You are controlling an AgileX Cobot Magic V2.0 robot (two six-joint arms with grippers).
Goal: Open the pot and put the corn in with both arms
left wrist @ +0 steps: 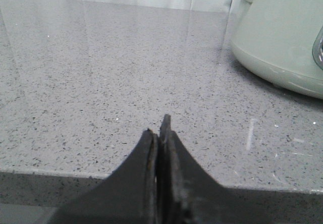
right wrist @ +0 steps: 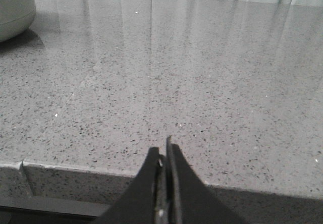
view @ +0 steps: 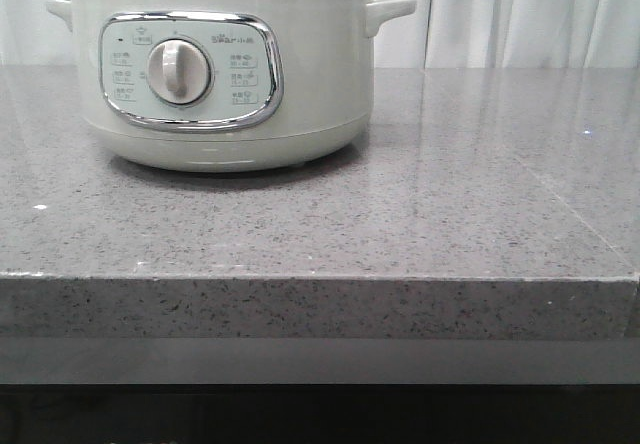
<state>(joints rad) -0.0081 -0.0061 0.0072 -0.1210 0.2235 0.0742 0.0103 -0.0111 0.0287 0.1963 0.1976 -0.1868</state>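
Both the left gripper (left wrist: 160, 133) and the right gripper (right wrist: 165, 156) are closed on nothing, low at the near edge of the speckled grey stone surface (view: 480, 194). The large round pale green electric pot (view: 215, 74) stands well ahead, between them and nearer the left one; it looks heavy and smooth, so I would take only its lid, whose knob is out of view. No corn is visible.

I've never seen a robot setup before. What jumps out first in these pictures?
The large round pale grey-green electric cooker with a chrome-framed panel and silver dial dominates, standing at the back left of the speckled grey stone counter, its lid on. In each wrist view, dark fingers pressed shut, left and right, hang at the counter's near edge, holding nothing. No corn shows.
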